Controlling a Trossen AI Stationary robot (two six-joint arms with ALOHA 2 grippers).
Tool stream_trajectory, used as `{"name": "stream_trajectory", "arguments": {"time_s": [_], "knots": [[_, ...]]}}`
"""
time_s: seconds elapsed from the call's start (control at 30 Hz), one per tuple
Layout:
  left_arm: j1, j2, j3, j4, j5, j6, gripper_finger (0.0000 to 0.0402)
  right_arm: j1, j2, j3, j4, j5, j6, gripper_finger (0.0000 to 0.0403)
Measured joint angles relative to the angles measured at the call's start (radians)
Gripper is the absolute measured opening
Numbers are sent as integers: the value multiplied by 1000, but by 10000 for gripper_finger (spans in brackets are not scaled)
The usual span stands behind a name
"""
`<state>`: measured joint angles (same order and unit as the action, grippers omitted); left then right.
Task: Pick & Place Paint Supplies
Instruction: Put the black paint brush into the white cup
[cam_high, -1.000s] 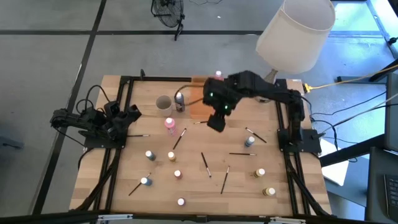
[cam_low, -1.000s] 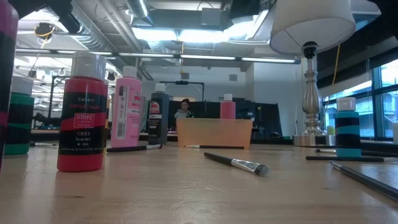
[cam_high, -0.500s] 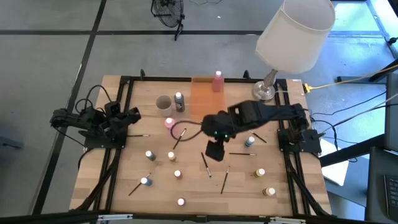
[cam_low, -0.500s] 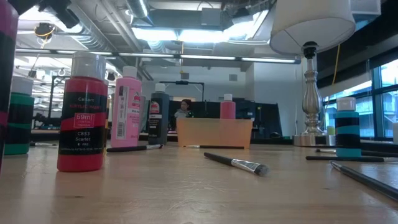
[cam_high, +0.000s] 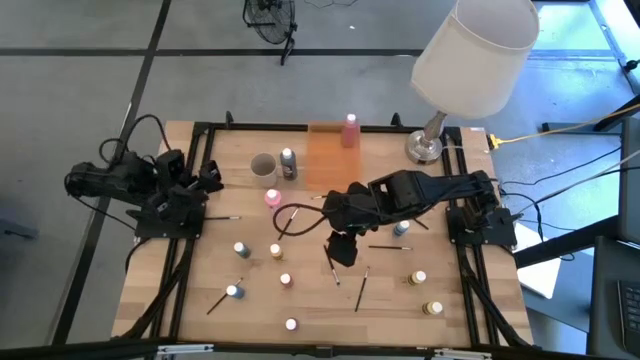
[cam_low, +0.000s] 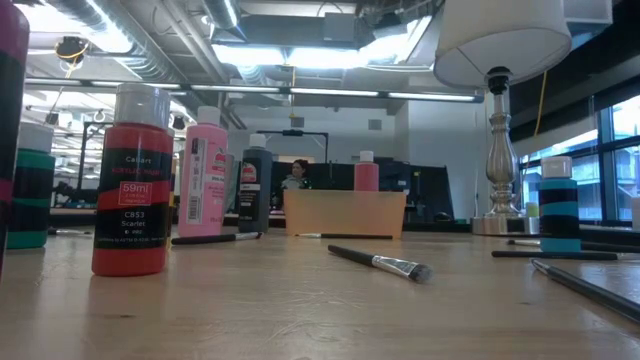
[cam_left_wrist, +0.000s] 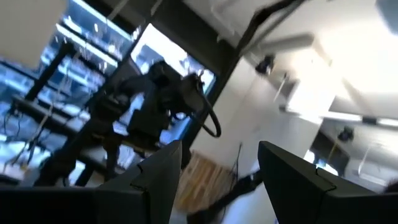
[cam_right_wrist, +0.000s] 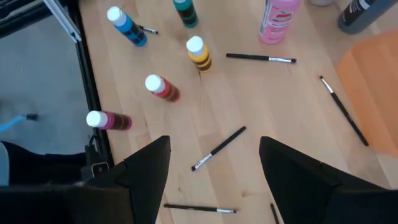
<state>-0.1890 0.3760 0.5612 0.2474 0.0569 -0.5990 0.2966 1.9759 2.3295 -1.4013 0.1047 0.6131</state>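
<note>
- Near the front in the low view: a red paint pot (cam_low: 133, 190) upright on the counter (cam_low: 300, 310), a paintbrush (cam_low: 380, 263) lying beyond it
- Right tool (cam_high: 342, 249) – fingers spread, empty – hangs over mid-counter brushes
- Left tool (cam_high: 207, 176) open at the left edge, holding nothing
- Pink bottle (cam_high: 272, 200) beside the grey cup (cam_high: 263, 166)
- Farthest, another pink bottle (cam_high: 350, 130) stands in the orange tray (cam_high: 325, 155)

Right arm covers part of the surface (cam_high: 250, 310) mid-field in the high view; brushes beneath cannot be counted. Left wrist view blurred. Low view: bottle (cam_low: 10, 130) at left edge cut off. Pot labels illegible from above.
</note>
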Motion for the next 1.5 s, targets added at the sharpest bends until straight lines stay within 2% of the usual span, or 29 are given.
{"name": "stream_trajectory", "arguments": {"time_s": [0.2,0.43,0.57,0.77,0.97,1.1,1.2,1.3,1.4,1.5], "knots": [[0,120,103,-41,79,19,210,11,0,0,-13,-2,-32,251],[0,185,146,-42,84,36,210,49,0,0,-115,-15,-123,251],[-1,210,146,-42,44,36,210,93,0,0,-174,-12,-111,251],[-39,257,146,-34,-54,21,210,164,-1,-7,-170,-33,22,251],[-117,310,147,124,-75,30,210,222,-1,-8,-170,-73,34,251],[-149,325,147,147,-75,64,210,271,-1,-8,-170,-83,19,251],[-159,325,147,147,-117,66,210,300,-1,-8,-170,-68,68,252],[-164,322,147,146,-174,64,210,326,-1,-8,-170,10,159,252],[-164,316,147,147,-216,63,210,340,-1,-8,-170,79,316,252],[-164,308,147,147,-211,63,210,342,8,-8,-170,101,471,252]]}}
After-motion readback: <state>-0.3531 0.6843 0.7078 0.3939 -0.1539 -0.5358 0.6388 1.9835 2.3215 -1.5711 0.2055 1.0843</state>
